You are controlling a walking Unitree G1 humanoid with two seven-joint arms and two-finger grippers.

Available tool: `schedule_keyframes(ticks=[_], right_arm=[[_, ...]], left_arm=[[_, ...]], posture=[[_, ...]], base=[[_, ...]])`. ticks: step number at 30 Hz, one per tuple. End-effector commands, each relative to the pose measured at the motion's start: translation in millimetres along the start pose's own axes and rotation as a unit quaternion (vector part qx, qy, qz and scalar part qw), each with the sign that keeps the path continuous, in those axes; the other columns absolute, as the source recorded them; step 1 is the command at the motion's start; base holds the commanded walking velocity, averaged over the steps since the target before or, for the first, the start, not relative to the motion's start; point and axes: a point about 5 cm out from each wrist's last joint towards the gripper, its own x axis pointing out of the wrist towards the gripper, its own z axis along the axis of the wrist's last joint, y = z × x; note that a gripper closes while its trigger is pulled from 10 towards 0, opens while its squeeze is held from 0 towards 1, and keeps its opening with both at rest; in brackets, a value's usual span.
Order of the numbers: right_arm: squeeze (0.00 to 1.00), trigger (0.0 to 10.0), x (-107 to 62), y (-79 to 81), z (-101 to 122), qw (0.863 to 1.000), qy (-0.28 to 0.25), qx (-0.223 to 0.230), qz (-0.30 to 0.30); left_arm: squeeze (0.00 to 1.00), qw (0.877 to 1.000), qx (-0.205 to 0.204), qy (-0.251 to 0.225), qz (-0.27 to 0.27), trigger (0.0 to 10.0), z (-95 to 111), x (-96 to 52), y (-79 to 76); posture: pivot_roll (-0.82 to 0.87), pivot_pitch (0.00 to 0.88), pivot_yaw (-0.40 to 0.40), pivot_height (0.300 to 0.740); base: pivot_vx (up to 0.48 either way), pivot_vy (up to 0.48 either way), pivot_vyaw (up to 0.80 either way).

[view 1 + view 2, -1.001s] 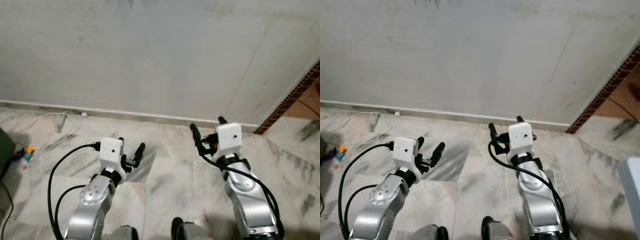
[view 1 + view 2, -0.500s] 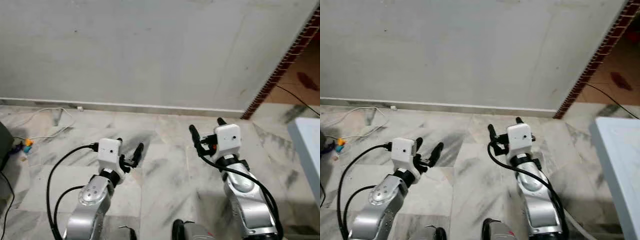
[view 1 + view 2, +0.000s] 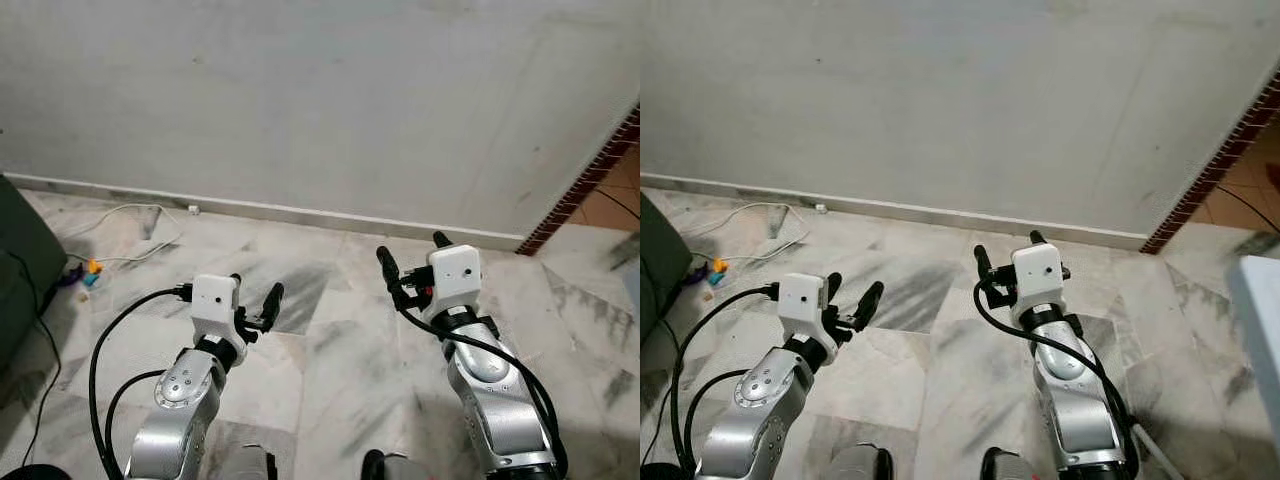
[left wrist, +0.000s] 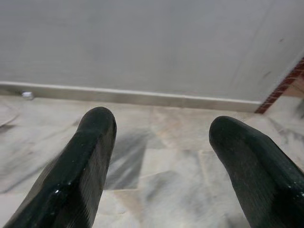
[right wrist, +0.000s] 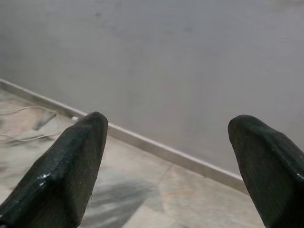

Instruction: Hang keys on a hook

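Left gripper: held out in front of the body over the marble floor, two black fingers spread apart with bare floor between them; nothing held.

Right gripper: raised a little higher than the left, pointing toward the wall; black fingers parted wide, nothing between them.

Arms: silver, each with a white camera block at the wrist and black cabling looping back along the forearm.

Keys and hook: cannot be made out anywhere in these views, so their look and place cannot be told; neither gripper carries anything.

Floor: pale marble tiles with grey veining, darker on the tile ahead of the left gripper.

Wall: plain grey-white, scuffed, with a light skirting strip along its foot.

Brick edging: reddish-brown strip running up the wall's right end, orange floor beyond it.

White cable: lies loose on the floor near the skirting, on the robot's left.

Dark object: at the far left edge, small coloured bits on the floor just beside it
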Motion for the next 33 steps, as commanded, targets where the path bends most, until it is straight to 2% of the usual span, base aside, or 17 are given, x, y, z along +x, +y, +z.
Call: schedule_keyframes(ticks=[1,10,16,33], right_arm=[[0.00,10.0,-2.6,-0.8,-2,1.000,0.006,-0.002,-0.001],[0.00,10.0,-4.6,0.0,-4,1.000,0.010,0.000,-0.003],[0.00,10.0,-4.8,-0.5,-4,1.000,0.013,-0.001,-0.003],[0.00,10.0,-2.7,-0.7,-5,1.000,0.016,0.003,-0.011]], left_arm=[[0.00,1.000,-0.002,0.002,-0.009,10.0,0,-1.0,-2.1],[0.00,1.000,0.003,0.004,-0.017,10.0,0,-2.0,-1.8],[0.00,1.000,0.013,0.000,-0.023,10.0,3,-1.6,2.3],[0.00,1.000,0.007,-0.017,-0.021,10.0,10,2.6,-0.2]], posture=[[0.01,0.193,0.011,0.740],[0.01,0.200,0.012,0.740],[0.01,0.200,0.008,0.740],[0.01,0.190,0.019,0.740]], base=[[0.000,0.469,0.00],[0.000,0.464,0.00],[0.000,0.000,0.00],[0.000,0.000,-0.78]])
